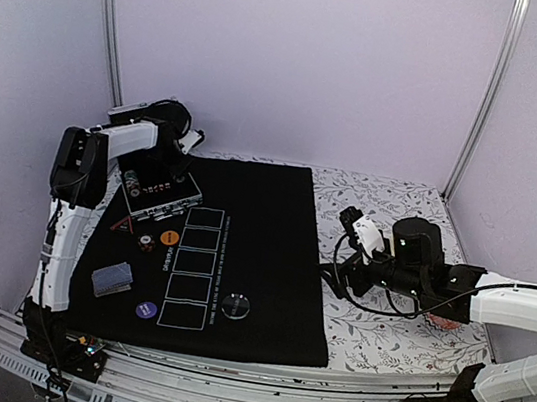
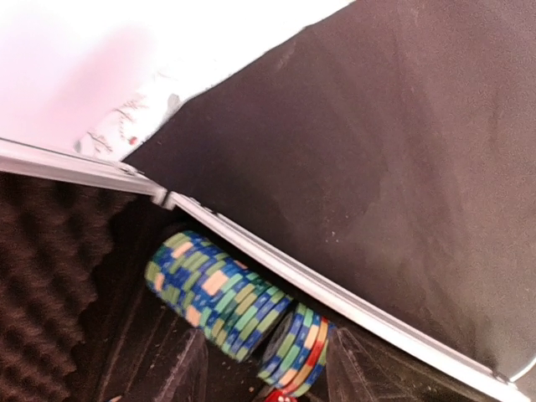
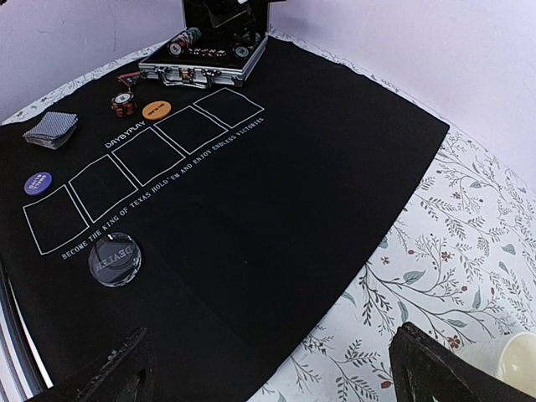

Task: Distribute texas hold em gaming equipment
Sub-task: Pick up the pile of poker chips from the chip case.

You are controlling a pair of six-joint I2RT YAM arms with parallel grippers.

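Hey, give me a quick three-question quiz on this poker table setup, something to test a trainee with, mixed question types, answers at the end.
1. True or false: the deck of cards lies inside one of the white card outlines.
2. In the top view, which disc lies to the right of the outlines? A orange disc, B purple disc, C clear disc.
3. How many card outlines are printed on the black mat?

Key: 1 false, it lies on the mat to their left; 2 C; 3 five.
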